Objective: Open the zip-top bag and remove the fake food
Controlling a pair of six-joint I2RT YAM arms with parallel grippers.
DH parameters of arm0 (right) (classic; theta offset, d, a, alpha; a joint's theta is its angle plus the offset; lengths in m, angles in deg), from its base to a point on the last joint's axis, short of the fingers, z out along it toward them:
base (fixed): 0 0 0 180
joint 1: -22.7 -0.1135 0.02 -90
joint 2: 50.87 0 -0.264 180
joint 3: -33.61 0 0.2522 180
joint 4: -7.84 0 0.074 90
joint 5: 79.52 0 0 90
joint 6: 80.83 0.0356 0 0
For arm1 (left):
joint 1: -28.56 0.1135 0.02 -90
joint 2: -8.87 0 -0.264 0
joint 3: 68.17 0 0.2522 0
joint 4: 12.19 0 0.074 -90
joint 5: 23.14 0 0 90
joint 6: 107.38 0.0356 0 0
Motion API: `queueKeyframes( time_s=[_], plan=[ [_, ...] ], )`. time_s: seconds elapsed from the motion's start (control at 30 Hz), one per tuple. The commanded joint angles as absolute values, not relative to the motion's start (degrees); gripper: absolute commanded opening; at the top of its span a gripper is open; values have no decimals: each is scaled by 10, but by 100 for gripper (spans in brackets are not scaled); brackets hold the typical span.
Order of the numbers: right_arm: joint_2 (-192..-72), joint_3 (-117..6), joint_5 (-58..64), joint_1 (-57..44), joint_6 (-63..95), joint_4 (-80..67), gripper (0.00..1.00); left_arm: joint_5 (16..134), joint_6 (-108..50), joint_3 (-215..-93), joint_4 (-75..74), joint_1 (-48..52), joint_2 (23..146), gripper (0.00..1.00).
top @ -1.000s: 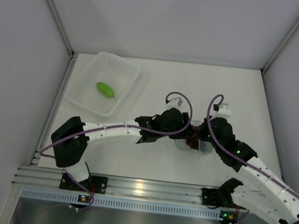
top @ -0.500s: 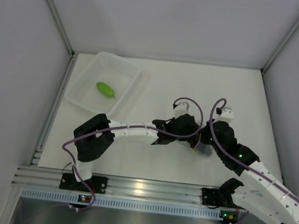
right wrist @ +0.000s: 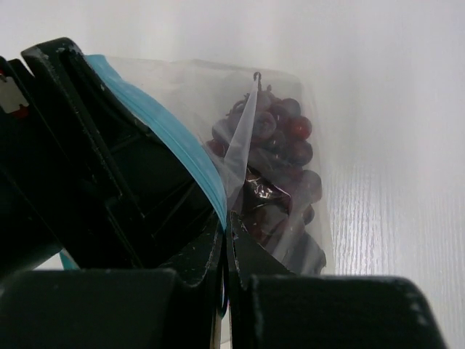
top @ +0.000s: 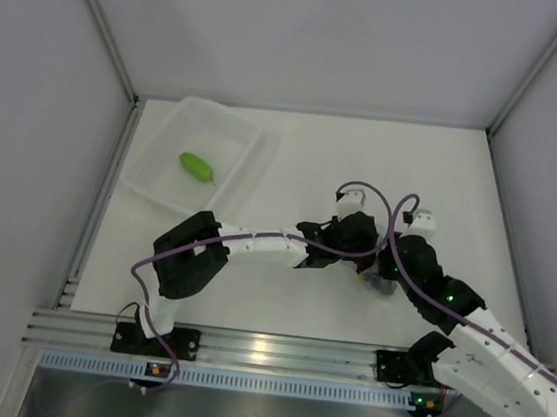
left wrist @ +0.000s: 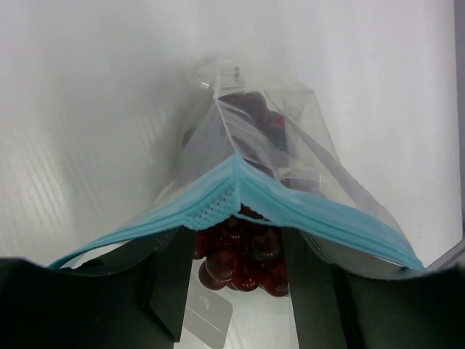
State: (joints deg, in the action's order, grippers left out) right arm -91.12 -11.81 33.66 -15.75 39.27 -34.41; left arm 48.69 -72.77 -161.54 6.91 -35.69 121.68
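Two white robot arms with black wrists reach in from the near edge of a white worktop (top: 365, 158) and meet a little right of its centre. The worktop is plain and matt, and the close views show faint ribbing. Pale grey wall panels (top: 25, 139) close it in on the left, far and right sides, and slim metal posts (top: 97, 15) rise at the two far corners. A silver rail (top: 272, 351) runs along the near edge and carries both arm bases. Purple cables (top: 366, 190) loop above the wrists.

The zip-top bag (left wrist: 320, 171) sits where the arms meet. It is clear and crinkly, and from above the wrists hide most of it. In the left wrist view its light blue zip strip (left wrist: 218, 195) is drawn up into a peak. The right fingers (right wrist: 203, 262) are clenched tight on the bag's edge, with the blue strip running down into the seam between them. The left fingers (left wrist: 173, 280) are spread apart at the bag's mouth, with the strip stretched across their tips. A dark red grape bunch (left wrist: 243, 258) fills the gap between them; whether they touch it cannot be told. More grapes show through the clear plastic deeper in the bag.

Toward the far left of the worktop, well apart from the arms, stands a translucent rectangular tub (top: 254, 155). A bright green oblong piece (top: 196, 166) lies inside it.
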Motion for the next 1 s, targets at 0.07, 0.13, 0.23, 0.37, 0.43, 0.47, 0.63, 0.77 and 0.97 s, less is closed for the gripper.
queueKeyframes(
  time_s=[0.07, 0.13, 0.23, 0.37, 0.43, 0.47, 0.63, 0.77, 0.97],
  plan=[
    [-887, -115, 324, -153, 381, -358, 0, 452, -687, -1641, 56, -359, 1237, 56],
    [-885, -114, 311, -154, 379, -354, 0, 450, -665, -1657, 56, -358, 1248, 56],
    [-882, -110, 296, -154, 374, -345, 0, 451, -649, -1676, 48, -357, 1268, 53],
    [-881, -107, 295, -153, 372, -342, 0, 501, -643, -1681, 22, -352, 1290, 51],
    [-882, -107, 306, -153, 374, -344, 0, 535, -652, -1682, 4, -352, 1295, 52],
    [-884, -108, 311, -153, 376, -347, 0, 545, -657, -1685, 2, -352, 1298, 57],
    [-893, -109, 315, -152, 379, -347, 0, 597, -682, -1687, -15, -352, 1312, 44],
    [-888, -107, 312, -152, 379, -347, 0, 596, -679, -1690, -25, -352, 1329, 37],
    [-886, -106, 307, -152, 377, -345, 0, 600, -684, -1691, -44, -350, 1340, 19]
  ],
)
